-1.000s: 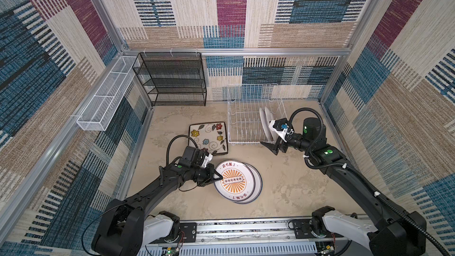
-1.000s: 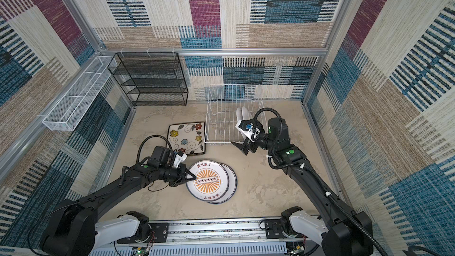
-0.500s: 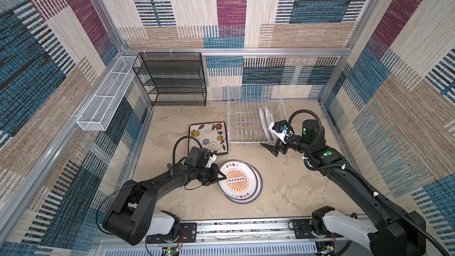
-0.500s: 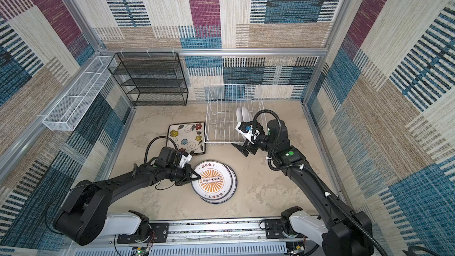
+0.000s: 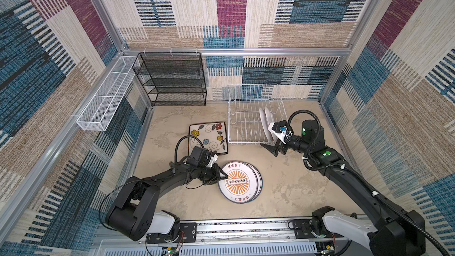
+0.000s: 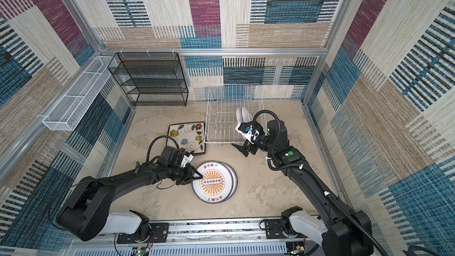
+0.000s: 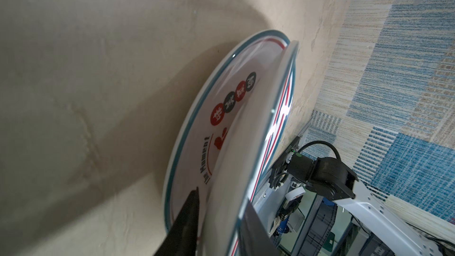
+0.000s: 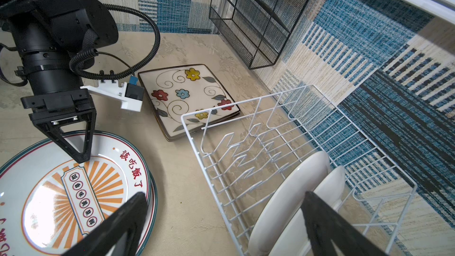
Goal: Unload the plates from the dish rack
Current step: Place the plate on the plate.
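Left fingers (image 7: 187, 220) slightly parted astride the rim of the top sunburst plate (image 5: 240, 181), its left edge still tilted up off the plate beneath, flowered square plates (image 5: 208, 135) beside it, right fingers (image 8: 327, 225) spread wide before two white plates (image 5: 264, 119) upright in the dish rack (image 5: 252, 92).

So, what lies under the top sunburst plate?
A second round plate: its rim and part of its printed face show; the rest is covered. Anything beneath it is hidden.
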Robot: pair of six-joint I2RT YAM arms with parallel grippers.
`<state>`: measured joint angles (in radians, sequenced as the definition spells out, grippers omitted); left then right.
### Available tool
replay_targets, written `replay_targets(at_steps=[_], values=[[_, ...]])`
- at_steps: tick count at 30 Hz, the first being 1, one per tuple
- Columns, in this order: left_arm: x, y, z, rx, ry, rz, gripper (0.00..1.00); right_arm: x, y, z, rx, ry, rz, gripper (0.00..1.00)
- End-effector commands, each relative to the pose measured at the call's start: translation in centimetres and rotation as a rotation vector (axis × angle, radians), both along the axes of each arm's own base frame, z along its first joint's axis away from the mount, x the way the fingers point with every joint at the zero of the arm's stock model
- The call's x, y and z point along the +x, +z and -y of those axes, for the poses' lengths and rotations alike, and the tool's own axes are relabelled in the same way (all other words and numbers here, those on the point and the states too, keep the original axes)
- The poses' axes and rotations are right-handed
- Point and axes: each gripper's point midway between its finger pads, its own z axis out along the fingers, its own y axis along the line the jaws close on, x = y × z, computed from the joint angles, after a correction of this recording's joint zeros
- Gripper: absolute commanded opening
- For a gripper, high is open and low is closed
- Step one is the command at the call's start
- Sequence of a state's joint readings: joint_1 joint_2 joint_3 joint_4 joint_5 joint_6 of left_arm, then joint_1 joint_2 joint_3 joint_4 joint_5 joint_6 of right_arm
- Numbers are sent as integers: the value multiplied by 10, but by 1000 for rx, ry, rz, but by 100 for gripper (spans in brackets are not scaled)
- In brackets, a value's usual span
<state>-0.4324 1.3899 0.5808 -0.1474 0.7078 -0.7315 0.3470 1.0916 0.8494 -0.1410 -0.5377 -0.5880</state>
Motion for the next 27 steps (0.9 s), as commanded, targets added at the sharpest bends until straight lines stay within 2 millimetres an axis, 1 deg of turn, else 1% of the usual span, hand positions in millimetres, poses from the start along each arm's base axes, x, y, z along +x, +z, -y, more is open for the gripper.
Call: replay_targets(at_steps=[1, 6, 10, 12, 15, 22, 27], values=[[0, 1, -5, 42, -5, 14, 40, 4, 6, 0, 7, -9, 39, 100], [2, 1, -9, 98, 0, 9, 52, 4, 5, 0, 8, -10, 34, 100], [3, 5, -11, 138, -6, 11, 56, 5, 4, 1, 1, -19, 38, 100], [6, 5, -14, 171, 0, 25, 56, 7, 4, 3, 3, -31, 39, 100], [7, 6, -10, 170, -8, 25, 57, 8, 4, 3, 1, -36, 39, 100], [11, 0, -1, 170, -26, 12, 57, 10, 2, 4, -1, -47, 34, 100], [15, 0, 3, 181, -34, 12, 57, 10, 2, 4, -1, -50, 32, 100]])
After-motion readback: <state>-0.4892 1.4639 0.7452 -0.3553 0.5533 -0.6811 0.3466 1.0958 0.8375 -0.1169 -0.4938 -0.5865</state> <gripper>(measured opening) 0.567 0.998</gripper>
